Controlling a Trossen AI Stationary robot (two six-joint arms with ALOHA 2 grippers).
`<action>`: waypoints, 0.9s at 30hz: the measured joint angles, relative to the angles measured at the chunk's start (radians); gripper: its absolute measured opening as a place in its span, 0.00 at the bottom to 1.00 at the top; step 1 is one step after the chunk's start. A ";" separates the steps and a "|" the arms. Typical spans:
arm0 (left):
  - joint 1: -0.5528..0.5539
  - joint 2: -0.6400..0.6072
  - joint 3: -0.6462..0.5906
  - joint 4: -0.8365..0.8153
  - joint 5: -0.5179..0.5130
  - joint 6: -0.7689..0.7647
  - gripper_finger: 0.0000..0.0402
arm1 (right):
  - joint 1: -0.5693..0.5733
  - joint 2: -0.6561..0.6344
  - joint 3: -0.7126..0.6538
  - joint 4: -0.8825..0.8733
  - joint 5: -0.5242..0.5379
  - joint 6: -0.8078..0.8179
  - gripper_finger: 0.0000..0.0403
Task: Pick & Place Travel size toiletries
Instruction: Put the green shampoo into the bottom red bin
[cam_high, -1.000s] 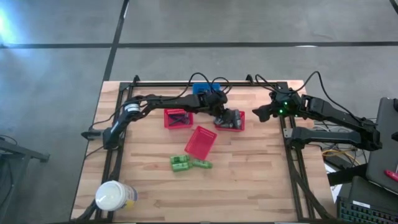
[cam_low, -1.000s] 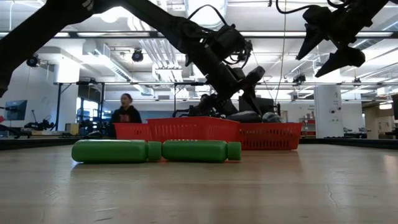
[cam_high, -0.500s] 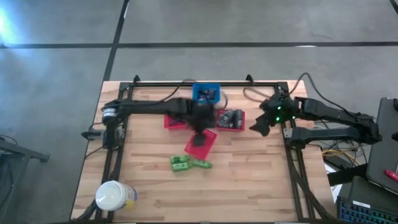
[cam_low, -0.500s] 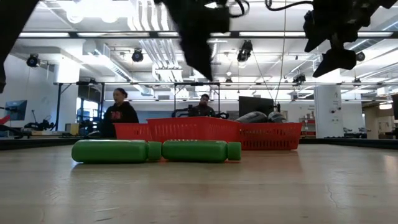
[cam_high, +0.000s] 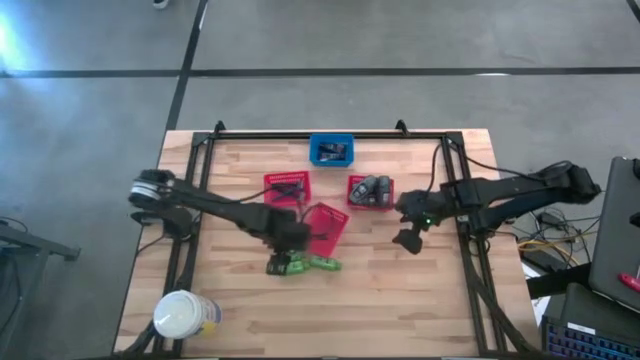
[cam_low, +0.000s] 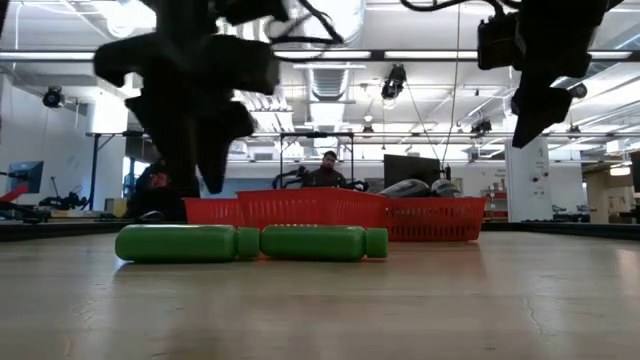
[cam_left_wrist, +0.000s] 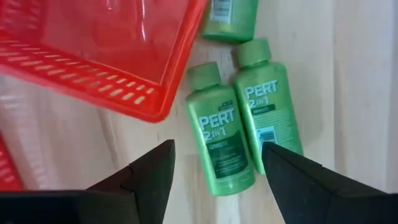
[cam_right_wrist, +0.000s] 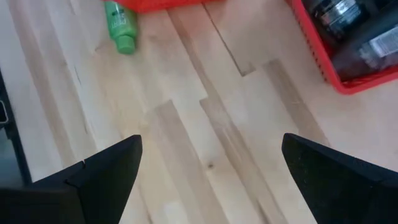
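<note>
Pale wooden slat table (cam_high: 400, 290); left arm stretched low from the left edge toward the middle, left gripper (cam_left_wrist: 214, 180) pointing down, fingers spread wide and empty, right over the pair of small bright green plastic bottles (cam_left_wrist: 239, 130) lying side by side, touching, just off the corner of the tilted red mesh basket (cam_left_wrist: 106, 50). Right arm reaching in from the right edge, right gripper (cam_right_wrist: 211, 180) hanging above bare wood, fingers wide apart, nothing between. Grey oval bottles (cam_high: 372, 187) in the small red basket (cam_high: 369, 203) near it.
</note>
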 joint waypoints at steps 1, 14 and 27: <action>-0.007 -0.027 -0.048 0.047 -0.003 -0.029 0.61 | 0.015 0.000 0.000 0.000 0.012 0.025 0.95; -0.026 -0.144 -0.393 0.472 -0.023 -0.268 0.61 | 0.051 0.011 0.000 0.046 0.096 0.174 0.95; -0.034 -0.117 -0.426 0.497 -0.149 -0.259 0.61 | 0.052 0.050 0.000 0.072 0.096 0.211 0.95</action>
